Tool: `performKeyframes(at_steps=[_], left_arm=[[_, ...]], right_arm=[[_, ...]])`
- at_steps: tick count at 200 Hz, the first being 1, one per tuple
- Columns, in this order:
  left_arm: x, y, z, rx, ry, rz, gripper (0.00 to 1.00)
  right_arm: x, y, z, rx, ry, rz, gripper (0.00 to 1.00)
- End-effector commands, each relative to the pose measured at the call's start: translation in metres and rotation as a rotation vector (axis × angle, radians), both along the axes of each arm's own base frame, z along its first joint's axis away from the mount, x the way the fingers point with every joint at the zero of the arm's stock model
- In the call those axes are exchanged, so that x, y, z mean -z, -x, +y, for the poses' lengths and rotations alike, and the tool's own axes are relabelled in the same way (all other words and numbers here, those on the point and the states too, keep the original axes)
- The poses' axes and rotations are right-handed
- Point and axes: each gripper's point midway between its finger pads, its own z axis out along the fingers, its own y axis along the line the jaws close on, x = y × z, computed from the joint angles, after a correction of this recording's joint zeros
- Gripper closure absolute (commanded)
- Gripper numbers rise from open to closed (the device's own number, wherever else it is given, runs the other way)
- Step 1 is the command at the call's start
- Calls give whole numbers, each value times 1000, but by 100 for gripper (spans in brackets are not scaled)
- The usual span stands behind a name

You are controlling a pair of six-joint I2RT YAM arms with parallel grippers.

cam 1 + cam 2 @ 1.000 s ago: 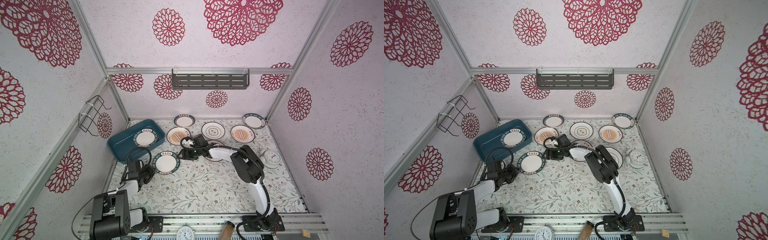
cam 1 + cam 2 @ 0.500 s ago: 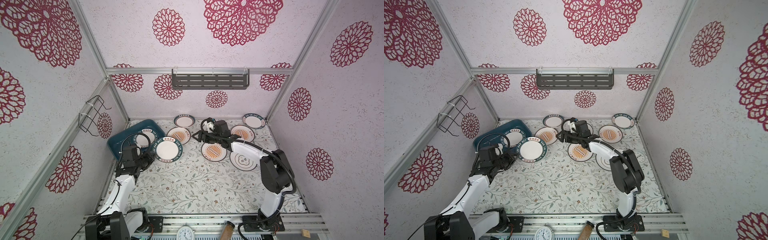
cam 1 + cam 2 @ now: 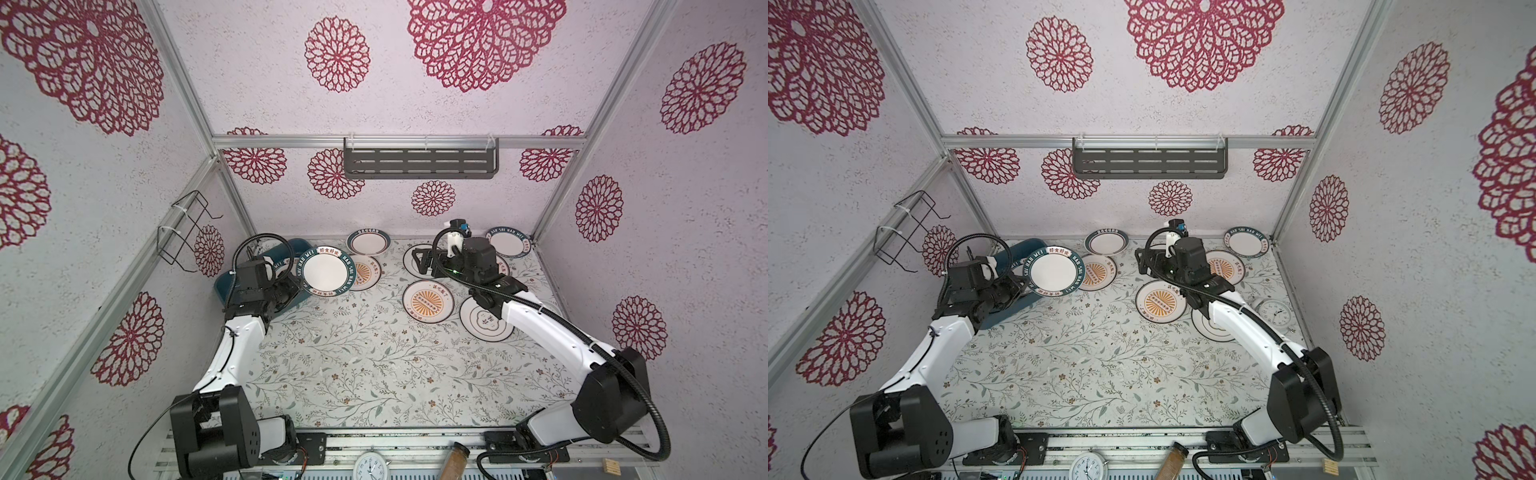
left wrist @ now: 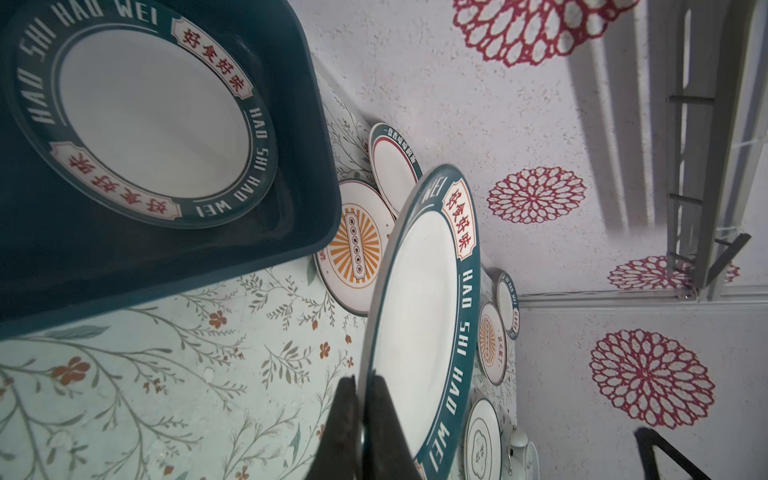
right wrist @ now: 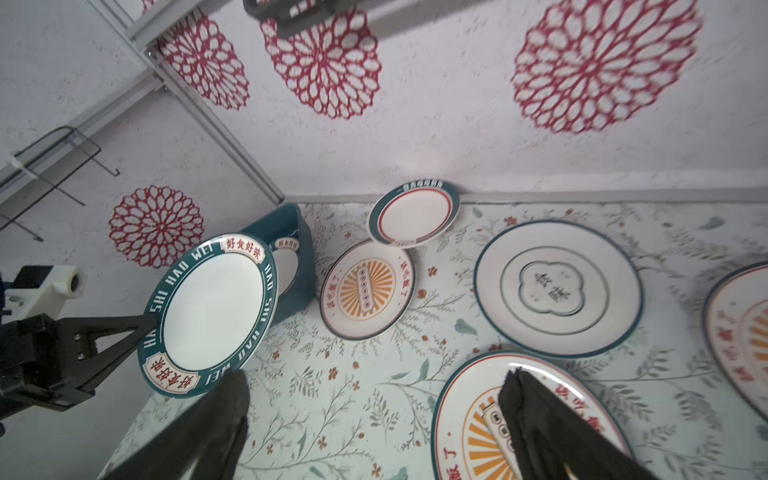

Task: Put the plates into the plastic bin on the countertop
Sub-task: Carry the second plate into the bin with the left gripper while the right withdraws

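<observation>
Carrying 1 plate [image 3: 326,270] to plastic bin [image 4: 166,257] with left gripper [image 4: 363,382] clamped on rim, right gripper [image 5: 374,378] wide, empty; next, lowering flat inside.

Lab test booth: aluminium frame [image 3: 291,141], rosette-papered panels [image 3: 257,75].

Left arm reaches far-left, left gripper [image 4: 362,384] clamped on a teal-rimmed plate [image 3: 327,270]; right arm stretches far, right gripper [image 5: 374,374] spread wide.

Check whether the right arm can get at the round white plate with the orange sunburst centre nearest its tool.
Probably yes: the right tool is open well above that round white orange-sunburst plate, which lies flat on the leafy-print countertop with nothing on it.
</observation>
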Motion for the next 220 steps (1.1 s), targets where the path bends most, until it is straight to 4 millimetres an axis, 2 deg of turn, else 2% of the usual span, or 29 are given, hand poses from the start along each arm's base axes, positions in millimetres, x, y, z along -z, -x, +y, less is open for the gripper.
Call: performKeyframes(at_steps=[1,43,83,128,220], left_arm=[[-20,-22,27,-45,-31,-101,100],[-1,-43,64,-102,-21,-57,100],[22,-59,91,-191,53,-68,100],[49,-83,100,-201,99,-40,100],[95,-101,118,-242,112,22,100]], right_arm=[[-23,-2,-34,138,74,-120,1],[-38,-6,-48,183,79,-178,1],[-36,-12,-37,137,73,-164,1],[-29,-8,-38,135,55,-136,1],[-28,1,-55,201,69,-122,1]])
